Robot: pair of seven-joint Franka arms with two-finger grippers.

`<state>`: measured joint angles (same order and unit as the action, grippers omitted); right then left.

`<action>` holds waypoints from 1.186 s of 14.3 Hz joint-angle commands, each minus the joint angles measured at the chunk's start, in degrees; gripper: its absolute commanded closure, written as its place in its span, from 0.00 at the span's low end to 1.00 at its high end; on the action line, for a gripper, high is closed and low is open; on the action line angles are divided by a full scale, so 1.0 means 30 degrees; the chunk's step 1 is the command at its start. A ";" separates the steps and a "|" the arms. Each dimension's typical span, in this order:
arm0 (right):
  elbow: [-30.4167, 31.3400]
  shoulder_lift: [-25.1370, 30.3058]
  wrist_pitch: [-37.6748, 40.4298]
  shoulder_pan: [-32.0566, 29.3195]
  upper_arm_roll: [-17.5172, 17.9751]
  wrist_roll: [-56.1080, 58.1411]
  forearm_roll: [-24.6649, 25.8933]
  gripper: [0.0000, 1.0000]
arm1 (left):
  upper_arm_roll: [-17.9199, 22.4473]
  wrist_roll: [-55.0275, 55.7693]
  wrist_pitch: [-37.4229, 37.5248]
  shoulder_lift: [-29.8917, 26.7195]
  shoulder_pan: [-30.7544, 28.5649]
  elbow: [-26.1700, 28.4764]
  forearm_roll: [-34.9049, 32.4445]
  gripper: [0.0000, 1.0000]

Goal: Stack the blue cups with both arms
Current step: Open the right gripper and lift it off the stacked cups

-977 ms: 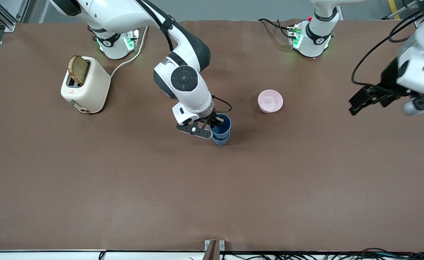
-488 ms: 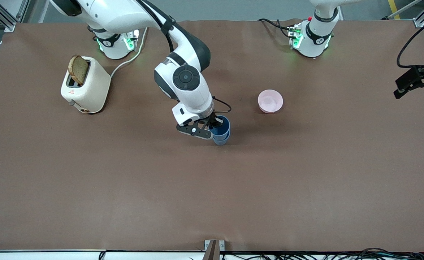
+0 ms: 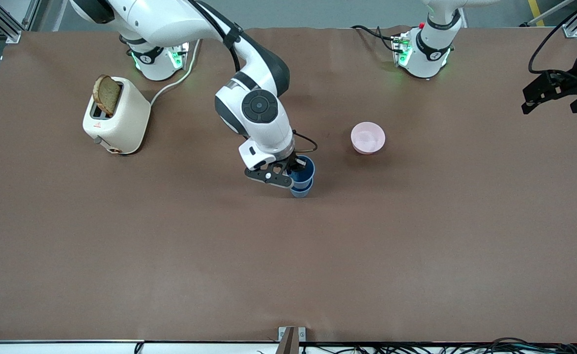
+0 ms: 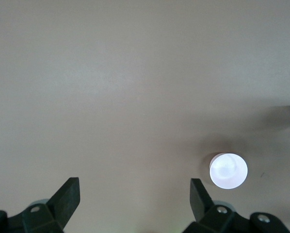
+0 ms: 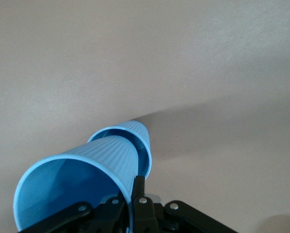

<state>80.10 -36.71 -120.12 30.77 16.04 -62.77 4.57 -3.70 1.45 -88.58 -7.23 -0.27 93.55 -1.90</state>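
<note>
Two blue cups stand nested at mid-table. The upper cup sits inside the lower cup, which rests on the brown table. My right gripper is shut on the upper cup's rim, one finger inside and one outside. In the right wrist view the upper cup fills the foreground, its tapered end inside the lower cup, with my right gripper pinching the rim. My left gripper is open and empty, up in the air over the left arm's end of the table. In the left wrist view the left gripper shows two wide-apart fingers.
A pink bowl sits on the table toward the left arm's side of the cups; it also shows in the left wrist view. A cream toaster holding a bread slice stands toward the right arm's end.
My left gripper has pulled up and away toward the left arm's end of the table. My right gripper stays on the upper cup, which has settled slightly lower into the lower cup.
</note>
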 commanded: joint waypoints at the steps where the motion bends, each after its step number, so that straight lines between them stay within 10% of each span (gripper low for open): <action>1: 0.0048 -0.0038 0.0079 0.0028 0.0102 -0.0377 0.0557 0.98 | 0.0209 -0.0280 0.0112 -0.0404 0.0352 0.0458 0.0134 0.00; 4: 0.0048 -0.0330 -0.0008 0.0174 0.0102 -0.0406 0.0644 0.87 | 0.0209 -0.0251 0.0143 -0.0375 0.0442 0.0371 0.0105 0.00; 7: 0.0019 -0.0448 -0.0039 0.0671 0.0102 -0.0494 0.0935 0.00 | 0.0180 -0.0221 0.0143 -0.0346 0.0412 0.0341 0.0076 0.00; 12: -0.0011 0.1298 0.1416 -0.0261 -0.0044 -0.0435 0.3946 0.00 | 0.0151 -0.0192 0.0085 -0.0199 0.0413 0.0107 0.0076 0.00; 17: 0.0077 0.6046 0.6550 -0.6312 0.0189 0.4143 0.4544 0.00 | 0.0121 -0.0163 0.0026 -0.0082 0.0442 0.0107 0.0076 0.00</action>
<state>76.87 -26.12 -102.76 20.84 14.94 -58.17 18.37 -3.62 1.38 -88.56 -7.27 0.73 93.99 -1.90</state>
